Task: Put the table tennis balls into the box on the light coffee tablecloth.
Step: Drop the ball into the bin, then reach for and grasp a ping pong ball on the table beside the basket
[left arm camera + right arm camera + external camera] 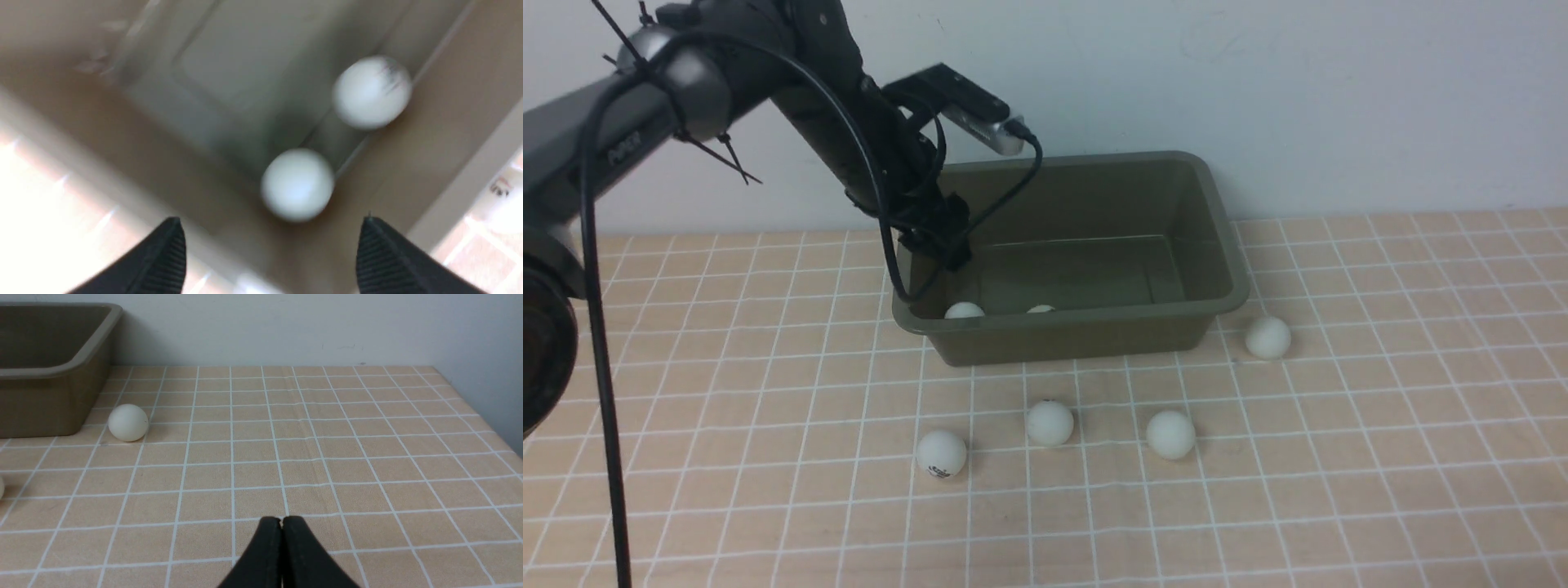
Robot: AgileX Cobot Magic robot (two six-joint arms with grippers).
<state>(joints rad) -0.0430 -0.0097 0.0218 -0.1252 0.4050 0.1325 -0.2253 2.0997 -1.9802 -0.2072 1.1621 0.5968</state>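
Across the light peach-beige gridded tablecloth (768, 506), four small white table tennis balls (1171, 433) wait outside the rectangular olive-green plastic box (1225, 245), while two balls (965, 311) lie inside beneath the left fingers (163, 253), spread and empty, and the right fingers (269, 555) are pressed together.

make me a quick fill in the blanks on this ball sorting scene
The box holds ___ table tennis balls.
___ loose balls lie on the tablecloth.
The left tool above the box is ___.
The right tool is ___.
Missing words: two, four, open, shut.
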